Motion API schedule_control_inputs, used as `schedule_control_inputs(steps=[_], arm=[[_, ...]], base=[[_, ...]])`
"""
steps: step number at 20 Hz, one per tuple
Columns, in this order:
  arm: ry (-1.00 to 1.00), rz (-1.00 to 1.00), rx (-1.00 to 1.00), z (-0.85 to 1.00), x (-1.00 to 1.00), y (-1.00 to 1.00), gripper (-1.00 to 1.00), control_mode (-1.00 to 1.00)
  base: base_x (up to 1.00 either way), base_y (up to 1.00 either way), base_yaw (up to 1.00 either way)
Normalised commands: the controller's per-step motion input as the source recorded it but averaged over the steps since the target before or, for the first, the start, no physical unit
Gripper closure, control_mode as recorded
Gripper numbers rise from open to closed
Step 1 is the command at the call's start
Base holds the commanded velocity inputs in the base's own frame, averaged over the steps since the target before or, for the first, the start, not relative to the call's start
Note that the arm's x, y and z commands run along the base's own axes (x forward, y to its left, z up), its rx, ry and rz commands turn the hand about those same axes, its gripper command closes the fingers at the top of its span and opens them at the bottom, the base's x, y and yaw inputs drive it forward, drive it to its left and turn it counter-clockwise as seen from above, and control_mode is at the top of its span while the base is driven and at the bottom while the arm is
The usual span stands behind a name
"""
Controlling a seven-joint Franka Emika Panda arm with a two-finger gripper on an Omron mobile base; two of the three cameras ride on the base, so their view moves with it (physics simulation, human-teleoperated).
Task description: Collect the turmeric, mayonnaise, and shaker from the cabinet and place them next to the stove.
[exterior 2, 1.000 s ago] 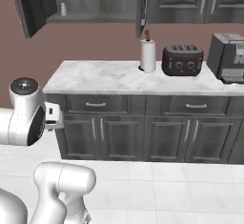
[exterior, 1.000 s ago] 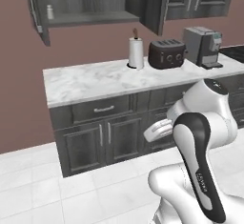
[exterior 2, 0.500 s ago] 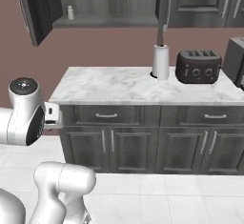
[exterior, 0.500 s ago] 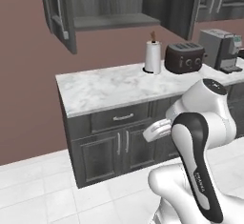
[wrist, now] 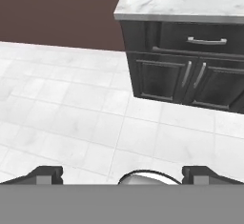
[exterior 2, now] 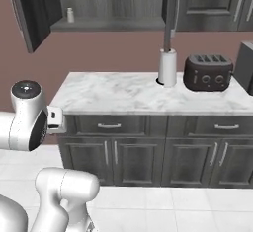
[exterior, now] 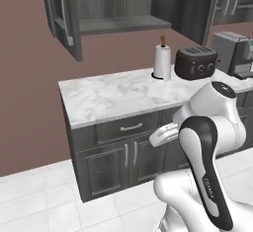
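Left base view: whole picture has slid right versus a second ago, so the base has driven, not the things. The cabinet [exterior: 94, 9] now sits top centre, door [exterior: 62, 14] swung open toward the camera with its pale bar handle running vertical; its shelf edge shows, contents too dark to make out. On the worktop [exterior: 113, 95] the paper towel roll [exterior: 162, 60] stands upright near the back edge, toaster [exterior: 196, 62] just beside it toward the right end, coffee machine [exterior: 237, 53] further right. The arm is folded low in front of the drawers. Faint lettering on the dark forearm, too small to read.

Right base view: same shift, the worktop's left end has come further into frame. The shaker [exterior 2: 70, 15] stands upright on the cabinet shelf [exterior 2: 106, 24] near its left end, long axis vertical, cap up; no label legible. The open right door [exterior 2: 29, 11] is seen edge-on. Towel roll and toaster are at the back edge, right of centre.

Hand view: the fingers [wrist: 123, 174] are spread wide, tips far apart at the bottom, holding nothing; they point at white floor tiles [wrist: 71, 118], with the worktop's left front corner and drawer handle [wrist: 206, 41] at upper right
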Motion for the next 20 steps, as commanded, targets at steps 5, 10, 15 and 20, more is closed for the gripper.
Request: schedule_control_inputs(steps=[5,10,15,20], arm=[[0.0,0.0,0.0,0.0,0.0,0.0,-1.0,1.0],[0.0,0.0,0.0,0.0,0.0,0.0,-1.0,1.0],[0.0,0.0,0.0,0.0,0.0,0.0,-1.0,1.0],[0.0,0.0,0.0,0.0,0.0,0.0,-1.0,1.0]], base=[[0.5,-0.21,0.0],[0.55,-0.19,0.0],[0.58,-0.22,0.0],[0.61,-0.33,0.0]])
